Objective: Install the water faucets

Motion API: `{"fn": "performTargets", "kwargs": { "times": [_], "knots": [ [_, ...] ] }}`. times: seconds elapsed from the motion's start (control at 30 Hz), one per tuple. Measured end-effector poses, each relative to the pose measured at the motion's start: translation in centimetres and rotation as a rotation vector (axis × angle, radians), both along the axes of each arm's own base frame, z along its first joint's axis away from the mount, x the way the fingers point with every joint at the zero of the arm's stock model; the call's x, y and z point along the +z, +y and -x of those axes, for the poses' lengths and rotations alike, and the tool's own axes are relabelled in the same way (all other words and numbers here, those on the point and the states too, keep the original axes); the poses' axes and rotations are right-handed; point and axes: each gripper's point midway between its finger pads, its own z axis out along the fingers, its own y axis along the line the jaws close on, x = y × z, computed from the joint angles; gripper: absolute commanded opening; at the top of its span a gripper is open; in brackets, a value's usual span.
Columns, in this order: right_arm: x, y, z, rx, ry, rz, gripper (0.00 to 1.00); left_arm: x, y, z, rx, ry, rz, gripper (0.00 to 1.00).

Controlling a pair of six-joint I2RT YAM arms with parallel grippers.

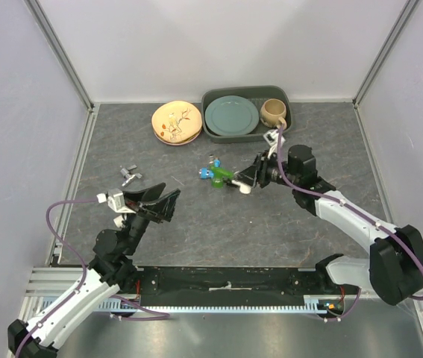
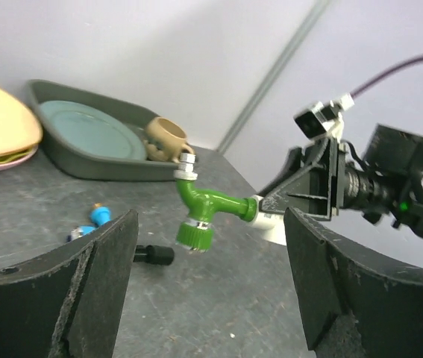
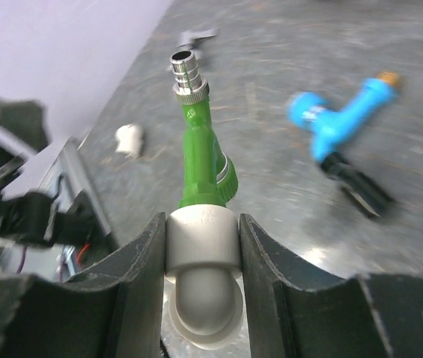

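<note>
My right gripper is shut on a white elbow fitting with the bright green faucet joined to its end, metal barb pointing away. It holds them well above the table at mid-centre. The green faucet also shows in the top view and the left wrist view. The light blue faucet with its black end lies on the table below, also in the right wrist view. My left gripper is open and empty, well short of the green faucet, facing it.
A small grey metal piece lies at left. A small white fitting lies on the table near the left arm. Stacked beige plates and a dark green tray holding a plate and a cup stand at the back.
</note>
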Motion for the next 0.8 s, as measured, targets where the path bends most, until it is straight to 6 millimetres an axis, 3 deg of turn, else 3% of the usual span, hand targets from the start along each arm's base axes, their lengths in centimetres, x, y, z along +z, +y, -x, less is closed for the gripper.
{"fn": "performTargets", "kwargs": {
  "times": [0.17,0.33,0.47,0.63,0.7,0.73,0.8],
  "knots": [
    [-3.7,-6.0,-3.9,-0.301,0.119,0.001,0.00,-1.6,1.8,-1.2,0.115,0.070,-0.010,0.85],
    [-8.5,-10.8,-5.1,-0.528,0.282,-0.038,0.00,-3.8,2.7,-2.0,0.184,0.147,-0.051,0.86],
    [-11.7,-12.3,-5.2,-0.624,0.391,-0.062,0.00,-4.9,3.2,-2.4,0.221,0.187,-0.075,0.86],
    [-12.1,-12.6,-6.3,-0.667,0.405,-0.109,0.00,-5.9,4.4,-2.7,0.284,0.227,-0.080,0.86],
    [-12.3,-12.8,-6.7,-0.685,0.409,-0.127,0.11,-6.0,4.9,-2.7,0.307,0.241,-0.074,0.87],
    [-12.4,-12.8,-6.9,-0.691,0.409,-0.132,0.25,-6.0,5.1,-2.7,0.314,0.244,-0.070,0.87],
    [-12.5,-12.9,-7.1,-0.703,0.410,-0.144,0.40,-5.8,5.4,-2.6,0.324,0.244,-0.058,0.88]
  ]
}}
